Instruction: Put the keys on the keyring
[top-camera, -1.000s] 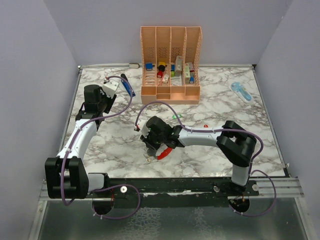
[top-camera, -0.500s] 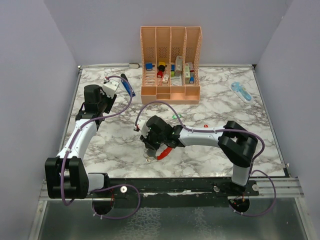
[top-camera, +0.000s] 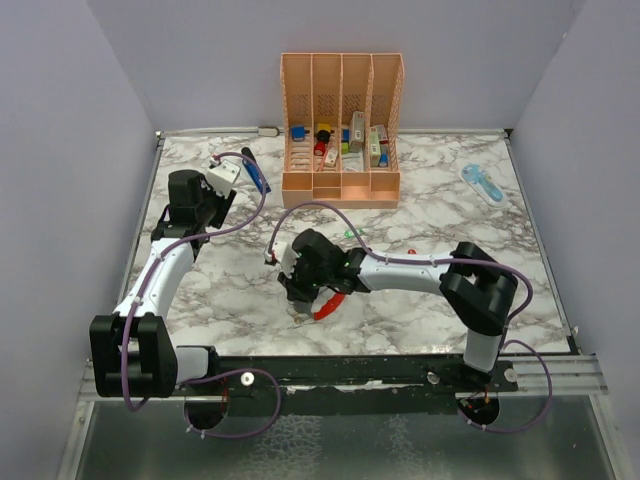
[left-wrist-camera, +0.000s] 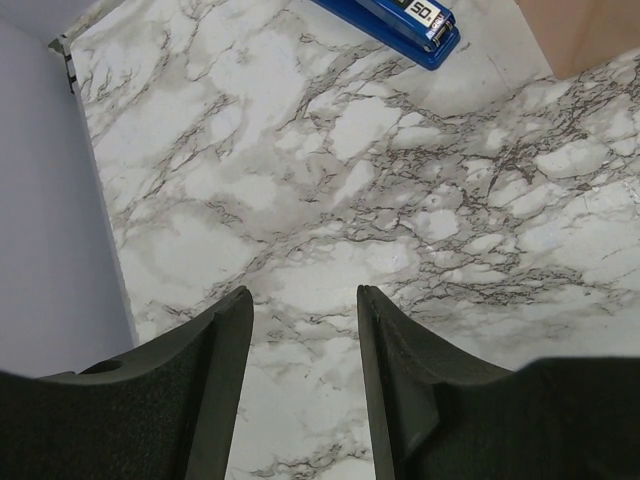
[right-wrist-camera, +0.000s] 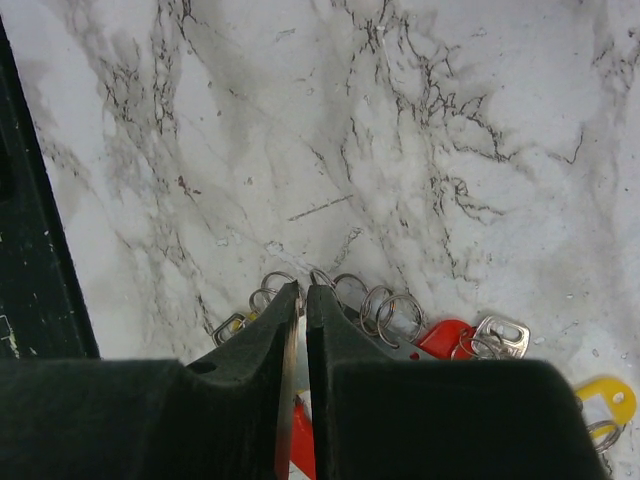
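Note:
The keyring (top-camera: 327, 308), a red curved clip, lies on the marble near the front middle, with a cluster of keys and wire rings (right-wrist-camera: 390, 310) beside it. My right gripper (top-camera: 300, 303) is down on this cluster. Its jaws (right-wrist-camera: 304, 290) are pressed almost together, with a thin silvery strip and the red clip (right-wrist-camera: 300, 445) showing in the slit between them. A red key head (right-wrist-camera: 445, 335) and a yellow one (right-wrist-camera: 603, 395) lie just right of the fingers. A green key (top-camera: 350, 234) and a red key (top-camera: 411, 251) lie farther back. My left gripper (left-wrist-camera: 300, 295) hangs open over bare marble at the back left.
A peach slotted organizer (top-camera: 340, 185) with small coloured items stands at the back centre. A long blue tool (left-wrist-camera: 395, 20) lies just beyond the left gripper. A light-blue object (top-camera: 483, 183) rests at the back right. The table's black front rail (right-wrist-camera: 30, 250) runs close to the right gripper.
The right gripper has shifted slightly toward the front over the keyring and its jaws have narrowed. The left arm has not moved.

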